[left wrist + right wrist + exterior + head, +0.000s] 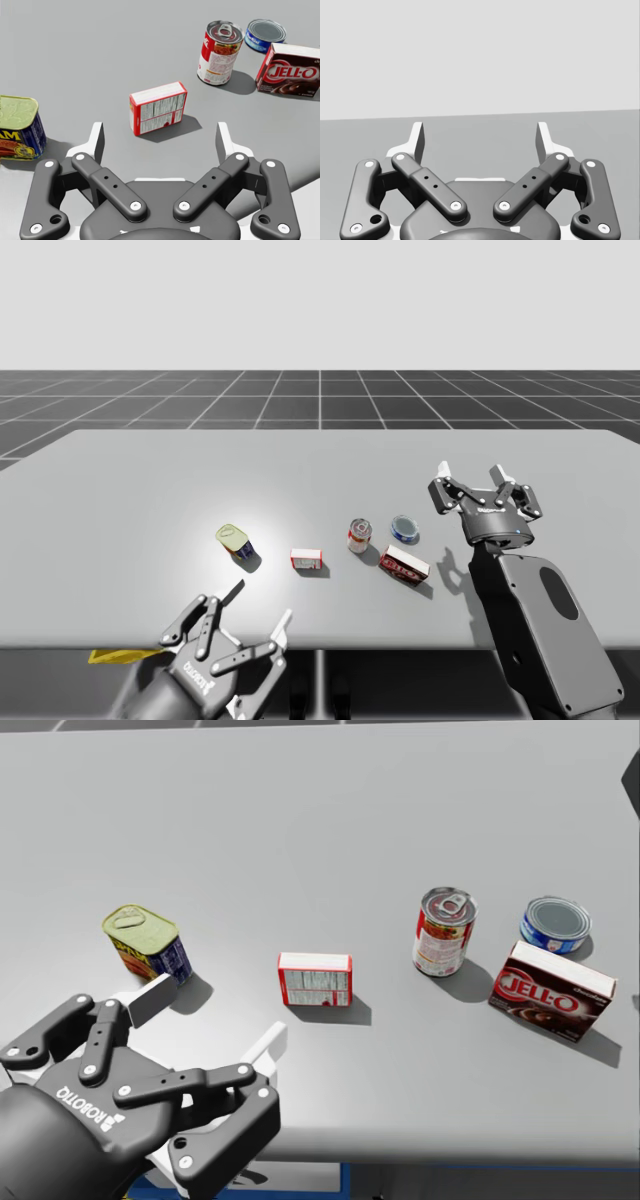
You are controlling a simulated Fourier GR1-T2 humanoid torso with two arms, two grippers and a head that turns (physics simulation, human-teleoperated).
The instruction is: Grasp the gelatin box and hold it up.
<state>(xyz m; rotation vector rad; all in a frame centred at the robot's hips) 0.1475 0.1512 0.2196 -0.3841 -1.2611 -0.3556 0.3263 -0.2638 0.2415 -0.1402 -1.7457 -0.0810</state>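
Gelatin box [158, 107] — small, red-edged, with a white printed face — stands on one long edge near the middle of the grey table [150, 490], touched by neither gripper.

Five things stand on the table: two boxes and three cans. The larger box is a dark red-brown box [552, 991], lying well to the right of the gelatin box. The three cans are:
- a rectangular can [148, 942] with a yellow top and blue sides, to the left of the gelatin box
- a tall red-and-white round can [444, 931], between the two boxes
- a low blue round can [555, 923], just behind the red-brown box

My left arm comes in low over the near edge of the table. My left gripper [160, 135] points at the gelatin box, its fingers spread wide and holding nothing; the box lies ahead of it, in line with the gap between the fingers and apart from both.

My right arm rises steeply at the right side of the table. My right gripper [470, 476] hangs above the surface, to the right of the blue can — its fingers are also spread wide with nothing between them.
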